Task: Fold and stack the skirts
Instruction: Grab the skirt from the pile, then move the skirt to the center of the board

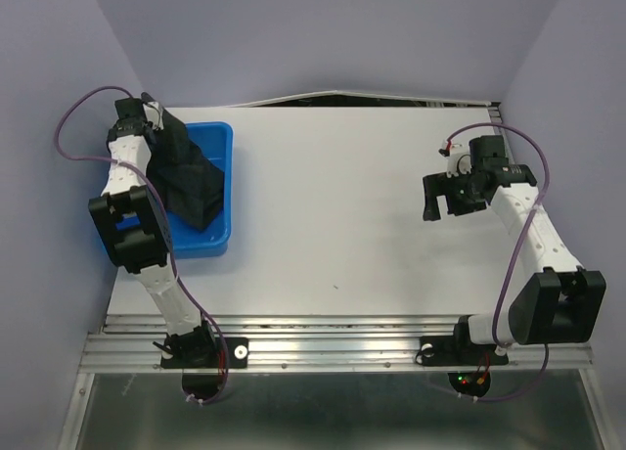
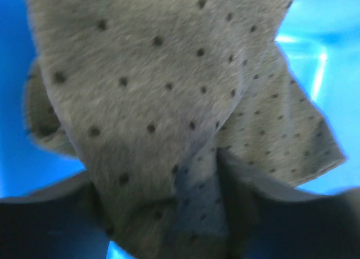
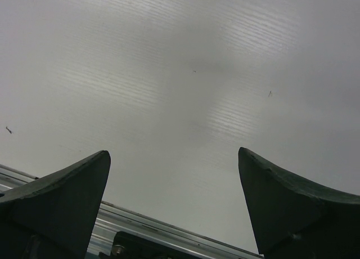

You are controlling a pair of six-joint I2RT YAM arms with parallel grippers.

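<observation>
Dotted skirt (image 2: pixel 157 84) lies between the left gripper (image 2: pixel 160 174) fingers, grip unclear, over blue tub (image 1: pixel 217 237) at nine o'clock; right gripper (image 3: pixel 173 155) gapes.

Blue tub (image 1: pixel 210 243) on white table (image 1: pixel 342 205)

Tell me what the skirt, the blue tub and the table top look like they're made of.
The skirt: soft woven or knit cloth, matte, slightly fuzzy, with fine dots; it drapes in folds.
The blue tub: probably moulded plastic, smooth and glossy, with bright glare on its wall.
The table top: white, matte sheet with fine parallel ribs, possibly corrugated plastic board.
</observation>
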